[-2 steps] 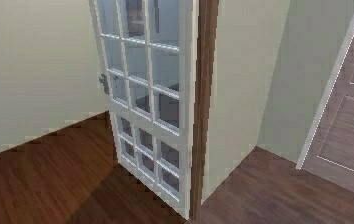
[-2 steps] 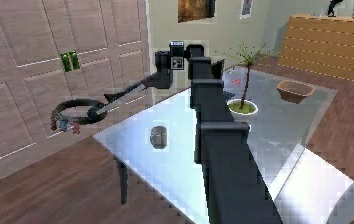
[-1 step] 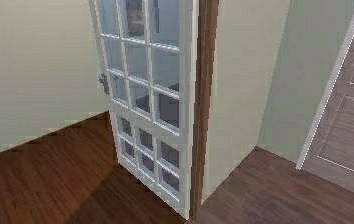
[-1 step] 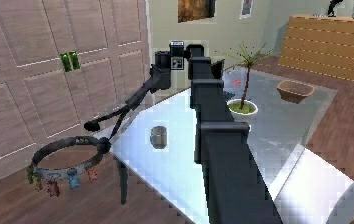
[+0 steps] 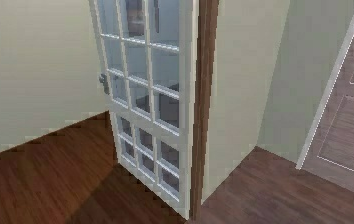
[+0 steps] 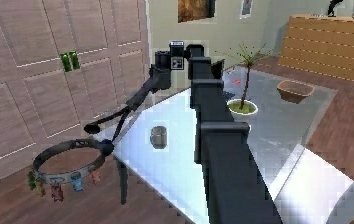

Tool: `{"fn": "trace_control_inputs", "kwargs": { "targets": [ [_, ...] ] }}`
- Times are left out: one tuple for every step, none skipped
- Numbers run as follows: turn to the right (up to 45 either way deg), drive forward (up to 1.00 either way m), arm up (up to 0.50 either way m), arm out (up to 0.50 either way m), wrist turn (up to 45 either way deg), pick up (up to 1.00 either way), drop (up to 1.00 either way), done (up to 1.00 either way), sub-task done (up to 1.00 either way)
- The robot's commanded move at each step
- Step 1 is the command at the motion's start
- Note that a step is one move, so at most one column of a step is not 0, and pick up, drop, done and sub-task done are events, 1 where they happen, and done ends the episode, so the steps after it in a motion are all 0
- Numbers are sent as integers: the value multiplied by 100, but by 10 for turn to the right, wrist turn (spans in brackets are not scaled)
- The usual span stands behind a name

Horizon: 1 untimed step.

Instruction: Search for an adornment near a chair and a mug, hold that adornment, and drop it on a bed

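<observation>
The arm [image 6: 225, 150] reaches out over a shiny grey tabletop [image 6: 280, 125]. At its far end the end effector [image 6: 100, 135] points down, past the tabletop's edge. A ring [image 6: 57, 181] hangs from it, up in the air and clear of the tabletop. So the end effector holds the ring. Little bits dangle from the ring. I think it is a wreath, but it is too small to be sure. I cannot tell how the fingers sit on it.

On the tabletop, just beside the arm, stands a small grey cup [image 6: 157, 135]. Farther along there is a plant [image 6: 245, 60] in a white pot [image 6: 243, 105], and near that a brown bowl [image 6: 295, 90]. Behind the ring are tall panelled doors [image 6: 35, 90] with something green [image 6: 70, 62] on them. A wooden dresser [image 6: 325, 45] stands far back, and a picture [image 6: 195, 8] hangs on the wall there.

Ahead of the robot a white door [image 5: 145, 90] with glass panes stands open. It has a handle [image 5: 104, 82]. The floor [image 5: 45, 185] is dark wood and the walls [image 5: 35, 60] are pale. Another door [image 5: 347, 100] shows at the forward view's right.
</observation>
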Motion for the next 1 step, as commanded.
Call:
{"fn": "trace_control_inputs", "kwargs": {
  "targets": [
    [0,0,0,-42,0,0,0,0,0]
  ]
}}
